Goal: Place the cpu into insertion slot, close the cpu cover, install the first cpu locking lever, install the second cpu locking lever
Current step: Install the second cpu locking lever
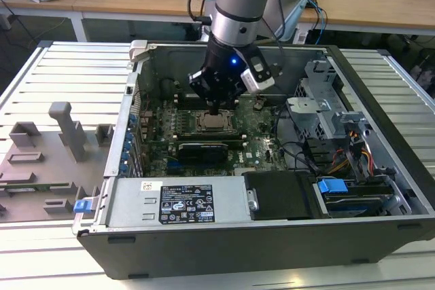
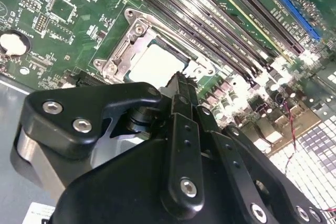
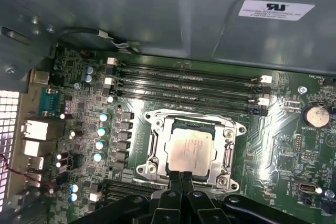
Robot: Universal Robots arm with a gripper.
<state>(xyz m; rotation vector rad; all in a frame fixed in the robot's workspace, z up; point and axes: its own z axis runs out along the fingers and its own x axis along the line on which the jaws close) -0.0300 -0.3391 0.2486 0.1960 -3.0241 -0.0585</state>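
- The arm's jaws (image 3: 180, 178) hang inside an open computer case (image 1: 224, 236), their black fingertips (image 2: 178, 85) pressed together with nothing pinched between them.
- The cpu (image 3: 188, 150) lies flat in the insertion slot (image 3: 158, 148) on the green motherboard (image 1: 265, 123), its dull silver face up; in the first wrist view the closed tips sit at the chip's near edge, close above it, though contact cannot be judged.
- In the second wrist view the same chip (image 2: 155, 64) appears just beyond the fingertips, ringed by the silver metal of the cpu cover (image 2: 126, 51), which lies down around the chip with the face showing through its window.
- In the exterior view the jaws (image 1: 215, 109) stand just above the cpu (image 1: 213, 122), near the middle of the board.
- Long black memory slots (image 3: 189, 85) run beside the socket, and a round coin battery (image 3: 315, 115) sits near one board edge.
- A white label (image 3: 276, 10) on the case wall carries dark print, and a black-and-white label (image 1: 185, 203) marks the grey power supply box (image 1: 136, 202); the wording on either stays unquoted here.
- The case rests on a slatted metal surface (image 1: 61, 73), where a grey fixture plate (image 1: 41, 168) with upright blocks lies on the exterior view's left.
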